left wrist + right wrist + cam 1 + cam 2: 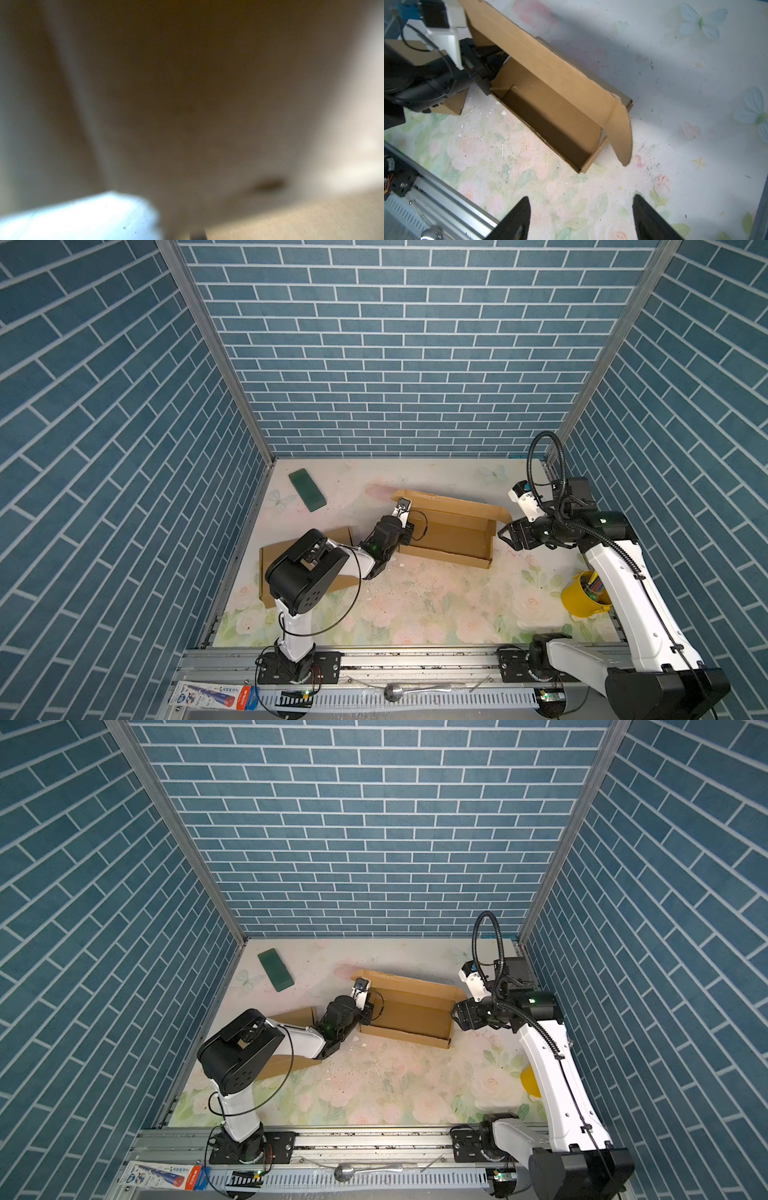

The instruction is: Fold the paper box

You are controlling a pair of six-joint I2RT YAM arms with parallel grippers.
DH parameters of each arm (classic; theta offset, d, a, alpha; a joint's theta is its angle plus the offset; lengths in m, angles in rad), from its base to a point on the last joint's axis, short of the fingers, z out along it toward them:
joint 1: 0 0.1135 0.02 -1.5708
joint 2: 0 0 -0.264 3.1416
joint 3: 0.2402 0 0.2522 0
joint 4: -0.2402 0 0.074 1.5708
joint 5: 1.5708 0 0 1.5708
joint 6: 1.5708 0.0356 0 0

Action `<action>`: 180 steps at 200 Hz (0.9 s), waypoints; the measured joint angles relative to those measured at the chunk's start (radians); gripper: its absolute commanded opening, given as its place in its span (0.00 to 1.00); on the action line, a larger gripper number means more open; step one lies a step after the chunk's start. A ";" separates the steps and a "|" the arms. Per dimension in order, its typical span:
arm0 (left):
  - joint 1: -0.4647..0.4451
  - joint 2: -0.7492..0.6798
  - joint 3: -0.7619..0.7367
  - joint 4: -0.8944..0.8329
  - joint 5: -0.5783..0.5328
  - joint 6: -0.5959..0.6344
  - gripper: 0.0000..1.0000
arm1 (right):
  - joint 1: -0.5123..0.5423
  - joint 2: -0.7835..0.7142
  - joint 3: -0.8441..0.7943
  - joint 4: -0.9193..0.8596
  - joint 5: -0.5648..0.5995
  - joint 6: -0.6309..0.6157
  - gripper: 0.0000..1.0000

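At the left end of the box [449, 531], your left gripper [409, 533] is closed tight, its tips at the top edge of the end wall. You cannot tell whether any card is pinched between the jaws: the left wrist view is filled with blurred brown card [187, 104] and shows no fingers.

Your right gripper [509, 537] hovers just off the right end of the box, apart from it. In the right wrist view its two black fingers [512, 220] stand wide apart with only the flowered table [571, 197] between them, so it holds nothing.

The box lies in the middle of the table, toward the far edge, with its long sides running roughly left to right in both top views [411, 1011]. It is open on top. The near wall and the right end wall stand up. The lid [560, 68] rises from the far side and leans over the inside, and its rounded end tab [620, 133] hangs down past the right end.

Another cardboard box [340, 537] lies near the left edge, partly under your left arm. A dark green block [307, 489] lies by the far left corner. A yellow bucket [582, 597] sits at the right edge, beside your right arm.
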 measured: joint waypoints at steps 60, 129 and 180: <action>0.002 0.000 -0.014 0.023 0.010 0.018 0.03 | 0.136 0.374 0.330 -0.033 -0.028 -0.102 0.73; 0.002 0.000 -0.028 0.045 0.018 0.032 0.04 | 0.245 0.697 0.567 -0.128 -0.069 -0.221 0.57; 0.002 -0.018 -0.037 0.032 0.018 0.034 0.08 | 0.247 0.718 0.576 -0.155 -0.107 -0.282 0.34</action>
